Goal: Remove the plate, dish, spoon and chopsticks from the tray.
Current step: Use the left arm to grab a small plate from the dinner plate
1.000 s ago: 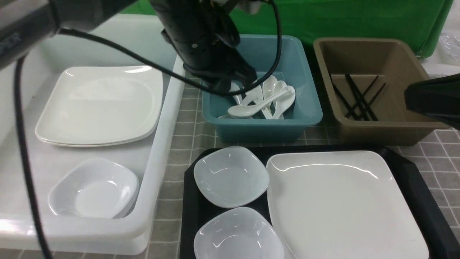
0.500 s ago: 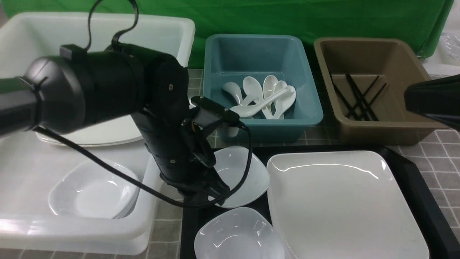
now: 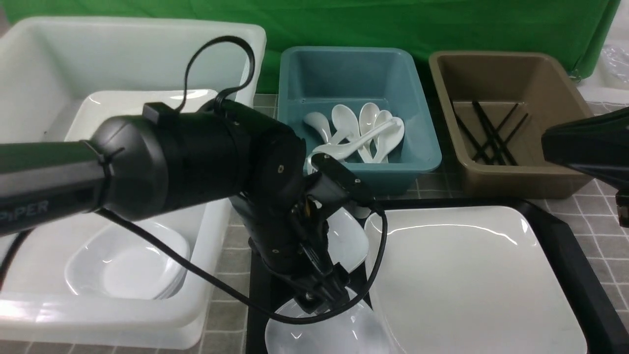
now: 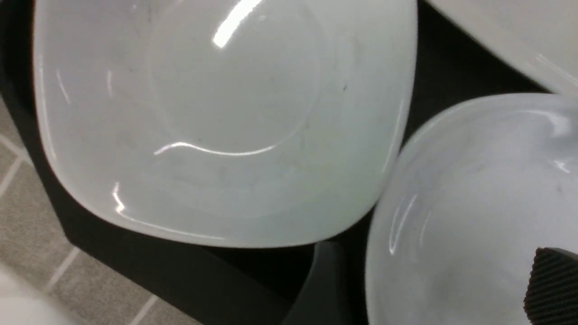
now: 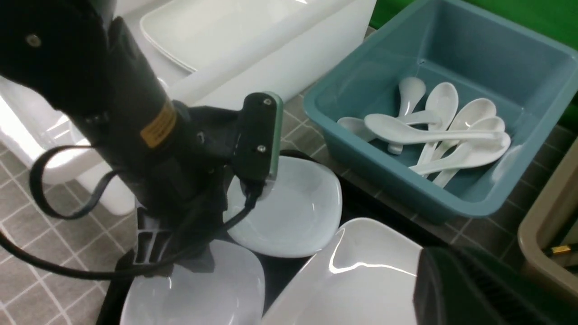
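Grey tiled tabletop [image 3: 265,182] is spread before a green backdrop [image 3: 442,24]. Left of the left pincer [image 3: 322,301] a white tub [image 3: 73,54] is stood, and flat plates [image 3: 108,103] and small dishes [image 3: 123,265] are stacked in it. Under the pincer and out to its right, the tray [image 3: 565,241] is laid on the tiles. Most of the tray is taken up by the plate [image 3: 467,285], which is set flat just right of the pincer. Beyond the pincer a blue tub [image 3: 344,78] is placed near the tray's far edge, and a brown tub [image 3: 550,83] is stood beside it, further right. The pincer is carried by the left arm [image 3: 196,157], by which part of the far dish [image 3: 353,241] is hidden; that dish is set on the tray just beyond the pincer. The near dish [image 3: 358,334] is found directly beneath the pincer, also on the tray. The two dishes are seen close together in the left wrist view; whether their rims touch cannot be told. Spoons [image 3: 373,130] are heaped in the blue tub, and chopsticks [image 3: 486,132] are laid crossed in the brown one. The left pincer is released: one ribbed finger [image 4: 553,289] is held inside the near dish, the other [image 4: 323,289] outside its rim, and nothing is gripped. Of the right pincer [image 5: 469,289], well to the right, only a dark part is shown; it is clenched.
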### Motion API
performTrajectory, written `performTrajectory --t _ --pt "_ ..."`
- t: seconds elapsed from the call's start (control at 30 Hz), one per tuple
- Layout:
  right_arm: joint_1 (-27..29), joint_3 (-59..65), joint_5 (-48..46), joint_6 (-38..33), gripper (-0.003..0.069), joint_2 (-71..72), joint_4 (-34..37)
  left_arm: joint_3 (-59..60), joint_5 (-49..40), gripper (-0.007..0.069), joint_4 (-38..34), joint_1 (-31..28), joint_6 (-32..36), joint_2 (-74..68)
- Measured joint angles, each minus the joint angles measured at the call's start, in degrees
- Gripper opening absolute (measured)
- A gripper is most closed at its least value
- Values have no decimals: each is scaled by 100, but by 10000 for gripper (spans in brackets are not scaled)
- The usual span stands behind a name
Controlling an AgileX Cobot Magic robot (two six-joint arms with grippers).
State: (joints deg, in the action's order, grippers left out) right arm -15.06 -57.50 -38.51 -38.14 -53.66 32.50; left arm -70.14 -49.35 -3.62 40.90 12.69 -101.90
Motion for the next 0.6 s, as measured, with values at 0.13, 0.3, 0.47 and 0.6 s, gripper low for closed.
performTrajectory --t 0.13,0.3,0.47,0.6 --pt "0 0 0 0 37 0 0 6 24 545 23 0 0 -286" --pt "0 0 0 2 37 0 0 6 19 545 4 0 0 -598" --pt "0 0 0 2 37 0 0 11 24 545 -135 0 0 -745" --pt "0 0 5 2 37 0 5 13 -1 476 -158 0 -84 -792"
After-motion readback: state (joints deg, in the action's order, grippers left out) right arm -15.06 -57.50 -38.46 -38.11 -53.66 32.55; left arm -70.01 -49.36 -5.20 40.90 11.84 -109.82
